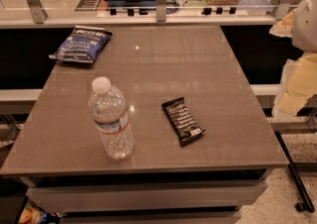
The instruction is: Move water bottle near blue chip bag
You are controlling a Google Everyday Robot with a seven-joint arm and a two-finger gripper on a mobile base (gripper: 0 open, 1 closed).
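The water bottle is standing upright lower left on the tabletop, well apart from the blue chip bag upper left; the pincer, hanging at the right edge with its opening impossible to tell, is probably needing a level mid-body grasp.

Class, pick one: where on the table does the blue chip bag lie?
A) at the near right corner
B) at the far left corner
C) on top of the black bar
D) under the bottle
B: the bag lies flat at the far left corner of the table, apart from the bottle standing near the front and the bar. The claw hangs off the table's right side.
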